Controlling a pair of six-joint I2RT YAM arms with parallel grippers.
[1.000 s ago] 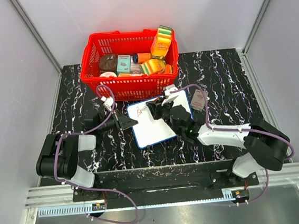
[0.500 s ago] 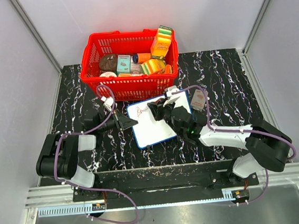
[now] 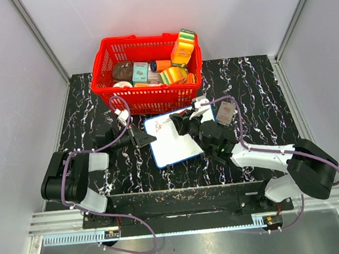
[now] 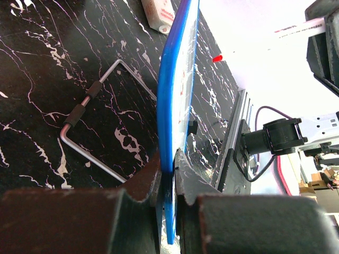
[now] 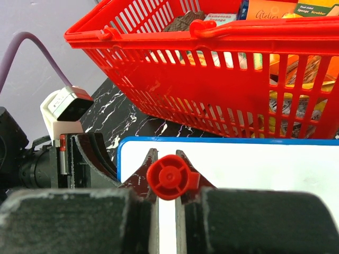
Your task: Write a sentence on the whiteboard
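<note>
The whiteboard [image 3: 172, 143], white with a blue frame, lies tilted in the middle of the table in front of the basket. My left gripper [image 3: 144, 139] is shut on its left edge; in the left wrist view the blue frame [image 4: 177, 79] runs edge-on between the jaws of my left gripper [image 4: 168, 168]. My right gripper [image 3: 178, 124] hovers over the board's far part, shut on a red marker [image 5: 168, 177], whose red tip [image 4: 217, 57] sits close to the board surface [image 5: 254, 169]. A small red scrawl of the sentence [image 3: 157, 126] shows near the far left corner.
A red basket [image 3: 101, 67] full of groceries stands just beyond the board. A small packet [image 3: 225, 114] lies right of the board. A bent wire handle [image 4: 90, 121] lies on the black marbled table behind the board. Grey walls close both sides.
My right arm has swung its elbow to the right, and its wrist with the marker has shifted slightly toward the board's far edge. The left arm and the board have not moved.
</note>
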